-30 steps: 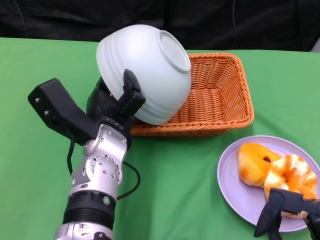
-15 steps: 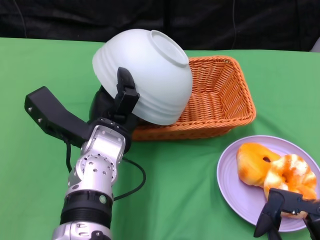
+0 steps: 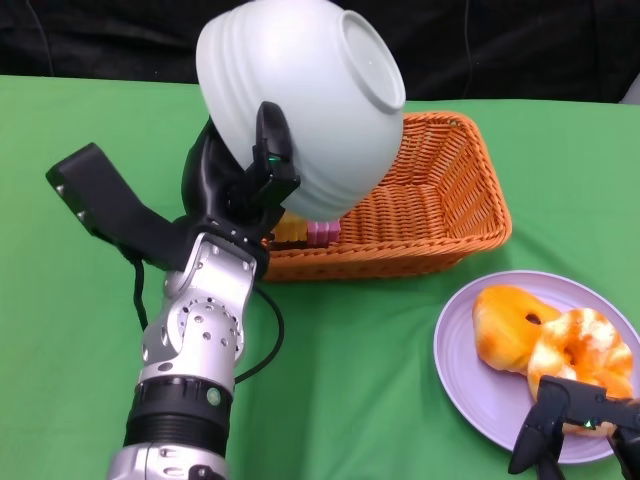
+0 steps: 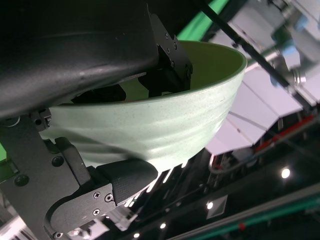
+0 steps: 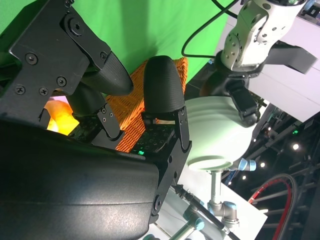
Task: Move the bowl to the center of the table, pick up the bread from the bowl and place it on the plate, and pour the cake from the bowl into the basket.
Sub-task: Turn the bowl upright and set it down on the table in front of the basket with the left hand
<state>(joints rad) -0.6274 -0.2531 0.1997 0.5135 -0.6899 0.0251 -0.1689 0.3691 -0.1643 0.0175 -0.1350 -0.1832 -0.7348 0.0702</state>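
My left hand [image 3: 240,190] is clamped on the pale green ribbed ceramic bowl [image 3: 300,100], and in the last second I've lifted and tipped it further, nearly upside down over the orange woven wicker basket [image 3: 440,200]. A pink and yellow cake [image 3: 300,233] now shows in the basket under the rim, so I reckon the pour's basically done. The orange glazed bread [image 3: 550,340] sits on the lilac round plate [image 3: 470,375]. The right hand [image 3: 575,425] hovers at that plate's edge above the green bench [image 3: 350,400]; can't tell how its fingers are set.

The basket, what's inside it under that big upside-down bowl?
In the orange basket, a small pink and yellow piece, probably the cake, peeks out below the tipped white bowl held by the left hand. The bowl covers the rest of that end.
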